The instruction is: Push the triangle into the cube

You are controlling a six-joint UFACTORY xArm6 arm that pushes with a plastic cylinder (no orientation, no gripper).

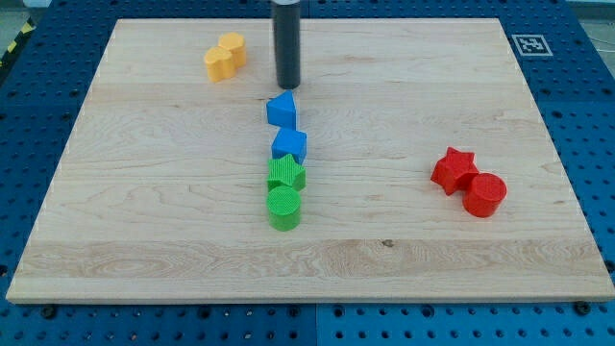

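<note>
A blue triangle block (281, 110) lies near the board's upper middle. Just below it, a small gap away, sits a blue cube (289, 145). My tip (288, 86) is right above the triangle, at or almost at its top edge, on the side away from the cube. The rod rises straight up out of the view's top.
A green block (285, 173) touches the cube's lower side, and a green cylinder (283, 208) sits below that. Two yellow blocks (225, 56) lie at the upper left. A red star (454, 169) and red cylinder (484, 194) lie at the right. The wooden board (144, 240) rests on a blue perforated table.
</note>
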